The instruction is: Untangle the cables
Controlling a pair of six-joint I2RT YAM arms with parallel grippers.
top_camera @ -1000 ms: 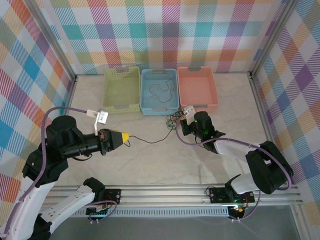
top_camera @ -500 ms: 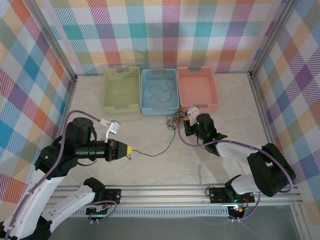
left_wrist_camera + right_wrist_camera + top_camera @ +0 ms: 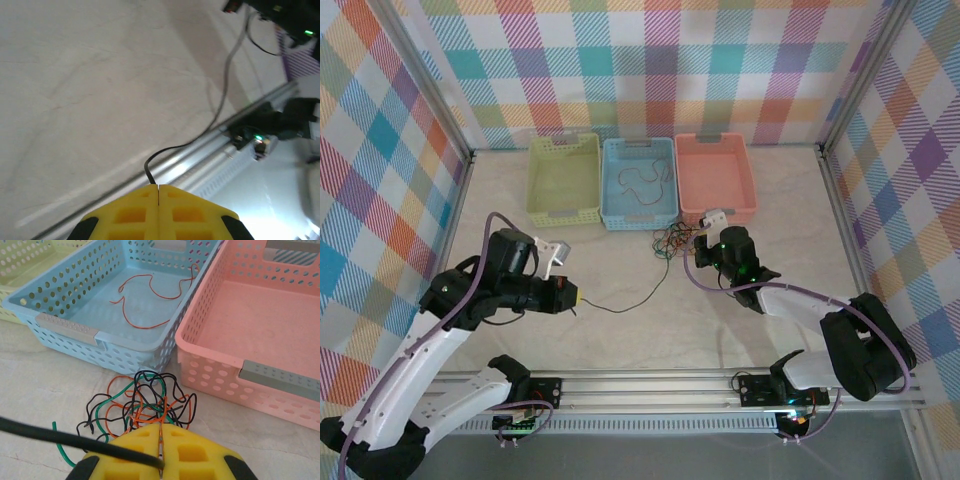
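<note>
Now we see our left gripper (image 3: 158, 187) pinched shut on the end of a black cable (image 3: 175, 148), which runs from its fingertips over the table (image 3: 75, 75) toward the right gripper (image 3: 161, 429). That one is closed too, the black cable nipped at its tips, with the tangle of cables (image 3: 142, 400) just ahead of them, short of the blue basket (image 3: 65, 326).
</note>
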